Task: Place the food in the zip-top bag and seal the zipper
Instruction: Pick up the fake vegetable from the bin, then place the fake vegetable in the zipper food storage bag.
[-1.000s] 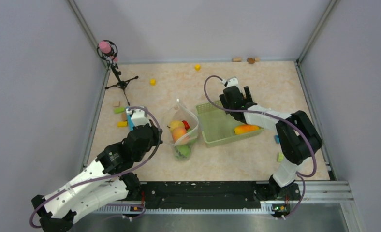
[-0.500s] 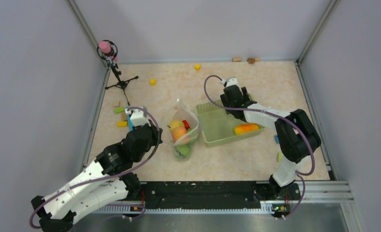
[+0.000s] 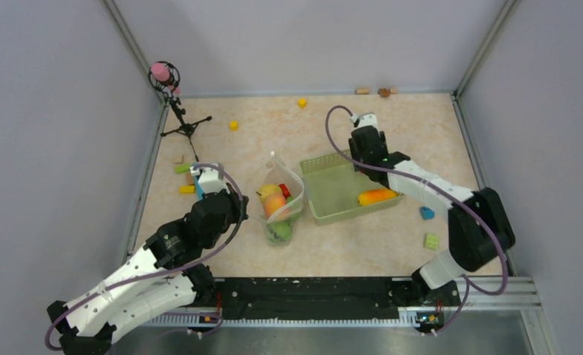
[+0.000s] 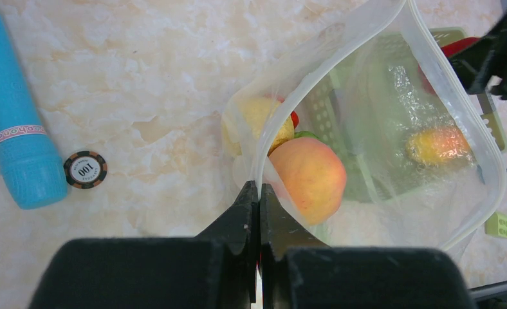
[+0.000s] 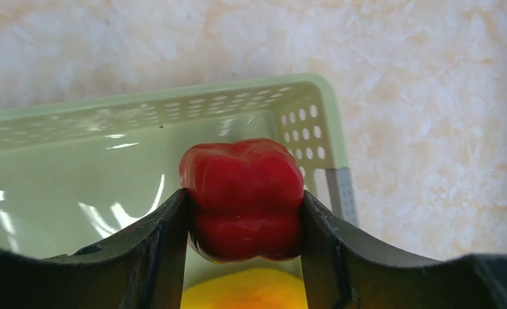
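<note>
Red toy pepper (image 5: 241, 193) is gripped by the right hand (image 5: 243, 209) at the green basket (image 5: 174, 96), while the clear bag (image 4: 392, 84), part-filled on the worktop (image 3: 348, 248), is held open at its rim by the closed left hand (image 4: 258, 199); a carry to its mouth is judged next.

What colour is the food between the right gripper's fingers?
Red: the pepper in the right gripper, clearest in the right wrist view.

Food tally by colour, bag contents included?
Red: 2, pepper between right fingers, red piece in bag
Yellow: 1, yellow fruit in bag
Peach: 1, peach in bag
Yellow-orange: 1, orange piece in basket
Green: 1 seen, green piece in bag
Total: 6
</note>
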Motion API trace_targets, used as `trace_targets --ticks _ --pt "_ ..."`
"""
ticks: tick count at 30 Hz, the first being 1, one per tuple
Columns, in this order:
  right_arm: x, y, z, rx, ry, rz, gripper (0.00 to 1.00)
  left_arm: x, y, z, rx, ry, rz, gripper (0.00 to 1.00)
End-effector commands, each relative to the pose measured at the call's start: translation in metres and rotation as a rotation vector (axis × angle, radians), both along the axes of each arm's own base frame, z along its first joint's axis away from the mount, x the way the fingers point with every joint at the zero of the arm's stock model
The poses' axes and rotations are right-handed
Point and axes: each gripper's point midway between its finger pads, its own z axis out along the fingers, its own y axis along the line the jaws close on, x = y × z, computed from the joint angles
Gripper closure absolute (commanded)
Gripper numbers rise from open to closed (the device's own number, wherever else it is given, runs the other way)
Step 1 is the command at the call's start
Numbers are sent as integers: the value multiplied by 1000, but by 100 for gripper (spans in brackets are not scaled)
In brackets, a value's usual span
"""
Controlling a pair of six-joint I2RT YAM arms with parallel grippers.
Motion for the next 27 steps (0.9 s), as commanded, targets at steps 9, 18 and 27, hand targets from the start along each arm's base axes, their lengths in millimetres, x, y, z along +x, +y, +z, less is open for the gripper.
trace_targets --ticks 9,18,27 --pt "-137 157 209 752 -373 744 87 0 -10 12 -50 -44 -49 100" --pt "-195 275 217 618 -339 1019 85 -2 -14 12 -62 -45 -75 100" --pt "-160 294 167 357 -318 823 83 -4 -14 14 -72 -53 -79 100"
